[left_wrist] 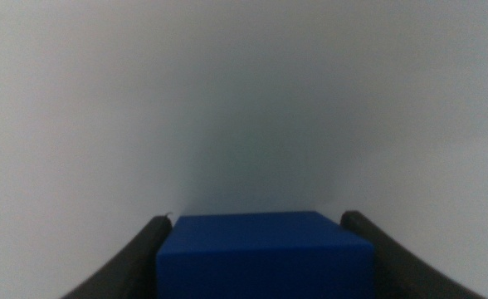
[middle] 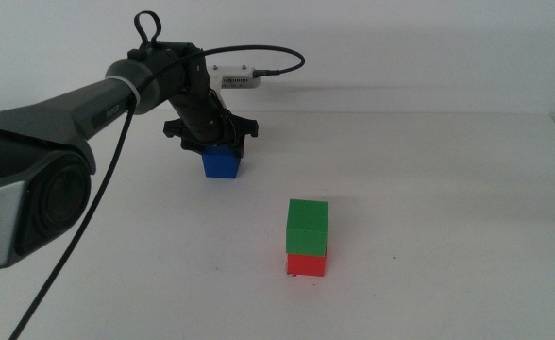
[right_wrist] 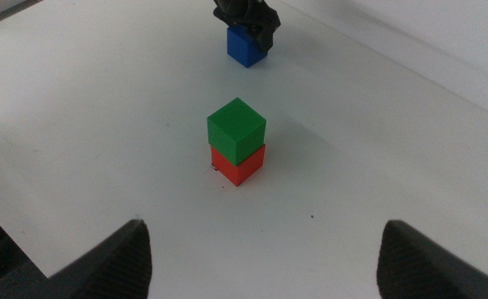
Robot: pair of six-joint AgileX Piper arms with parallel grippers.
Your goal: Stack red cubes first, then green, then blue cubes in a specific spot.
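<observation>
I see green stacked on red mid-table; two thirds done. My left end effector straddles the blue cube farther back, seemingly gripping it. The right end effector waits wide.

The left arm is clad in a smooth dark-grey shell, banded by a pale ring, trailed by looped black cables; its black pincer is flanged.

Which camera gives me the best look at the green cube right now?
The right wrist view: the green cube shows three faces, squarely atop the red cube. The middle view shows it flatter. The left wrist view misses it.
</observation>
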